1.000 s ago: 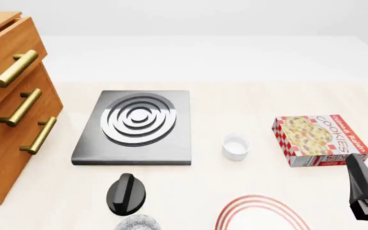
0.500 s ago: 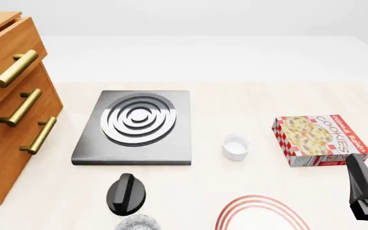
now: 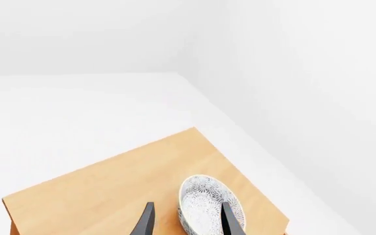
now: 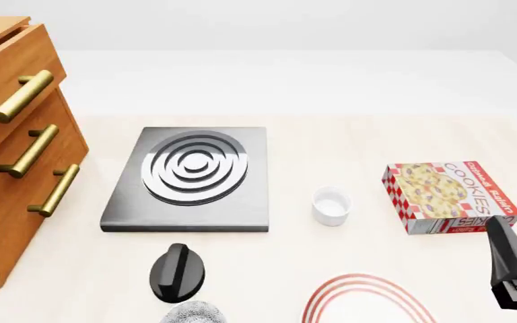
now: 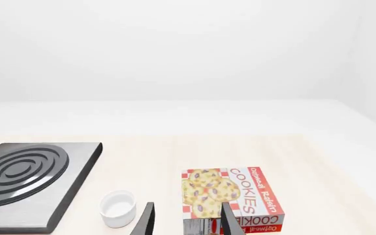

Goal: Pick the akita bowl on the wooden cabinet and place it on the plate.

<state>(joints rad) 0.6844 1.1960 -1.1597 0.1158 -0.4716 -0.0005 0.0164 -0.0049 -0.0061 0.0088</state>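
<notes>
The akita bowl (image 3: 207,203), speckled black and white with a pale rim, sits on the top of the wooden cabinet (image 3: 109,191) near its corner. My left gripper (image 3: 189,226) is open right over it. One finger is over the bowl's inside and the other stands outside its wall, so the rim lies between them. In the front view the cabinet (image 4: 11,168) fills the left side; its top and my left gripper are out of frame there. The plate (image 4: 366,296), white with red rings, lies at the front edge. My right gripper (image 5: 188,226) hangs open and empty, right of the plate.
A grey stove plate (image 4: 191,178) lies mid-table, with a black knob (image 4: 178,271) in front of it. A second speckled bowl (image 4: 194,313) peeks in at the front edge. A small white cup (image 4: 331,205) and a cookies box (image 4: 452,196) stand behind the plate.
</notes>
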